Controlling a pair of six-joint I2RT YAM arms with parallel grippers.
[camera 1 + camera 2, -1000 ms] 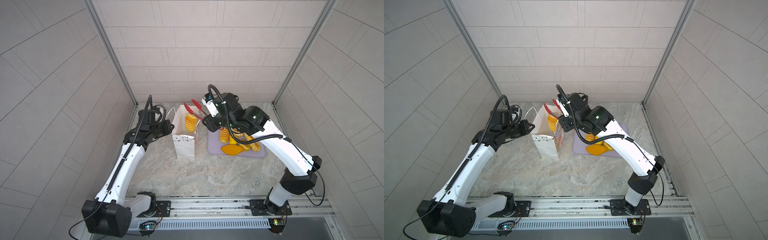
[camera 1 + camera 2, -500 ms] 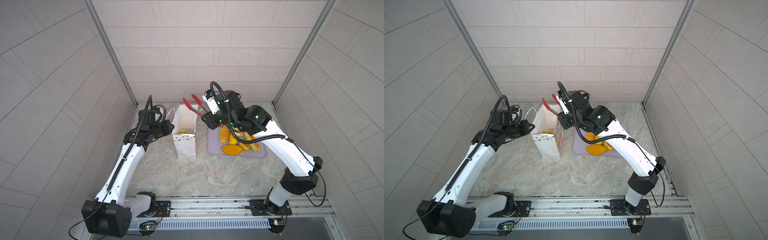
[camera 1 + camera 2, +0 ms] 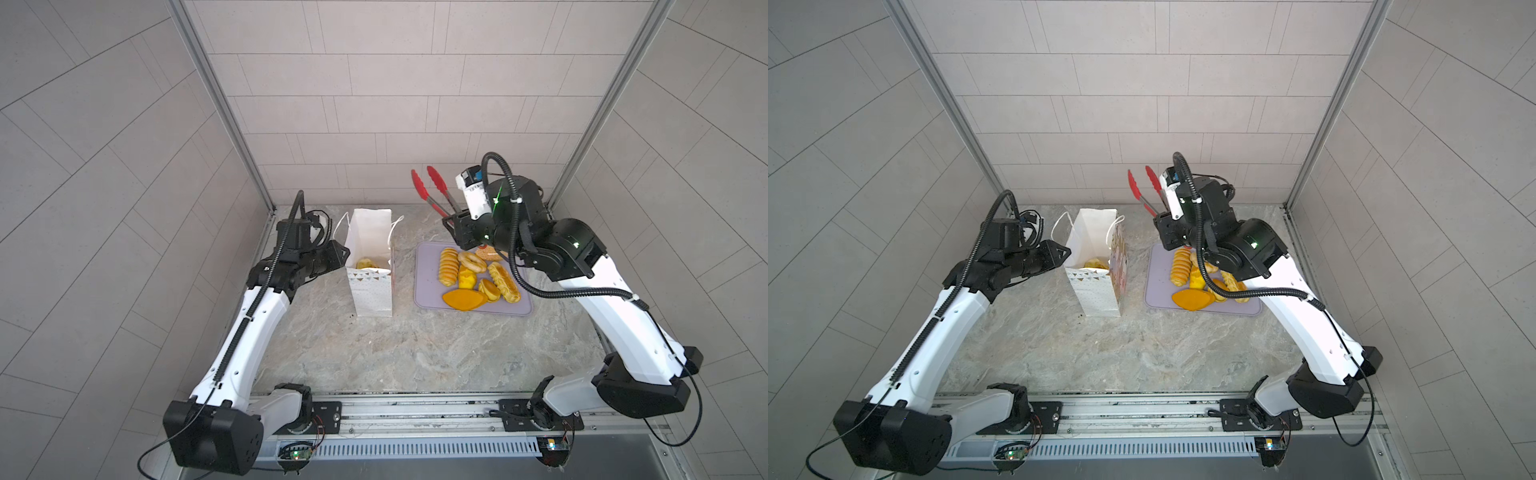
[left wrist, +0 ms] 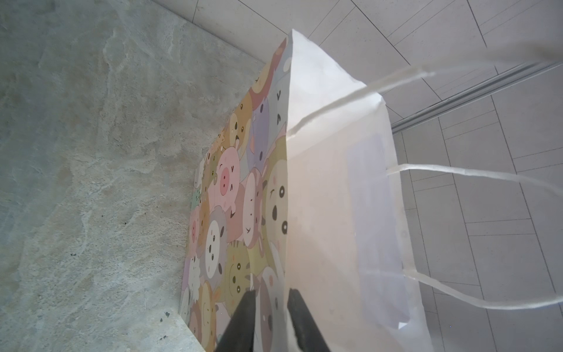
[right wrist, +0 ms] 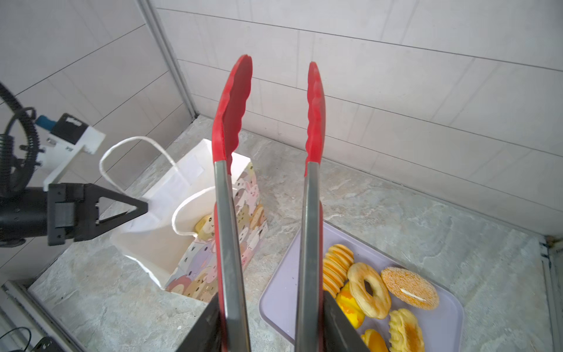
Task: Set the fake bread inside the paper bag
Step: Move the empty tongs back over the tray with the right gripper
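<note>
Where marbled bench point(image 3: 374, 353) meets tiled walls point(image 3: 374, 104), left hand point(image 4: 272, 317) straddles paper bag point(image 3: 372, 291) rim, parted; right hand point(image 5: 271, 329) grips tongs point(image 5: 230, 213) (empty) near tray point(image 3: 426, 291).

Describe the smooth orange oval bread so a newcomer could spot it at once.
In a top view, find the lilac tray right of the bag. The oval lies at the tray's near edge, towards the arm bases. Unlike the ridged loaf and the ring behind it, it is smooth, pointed at both ends and a deeper orange.
</note>
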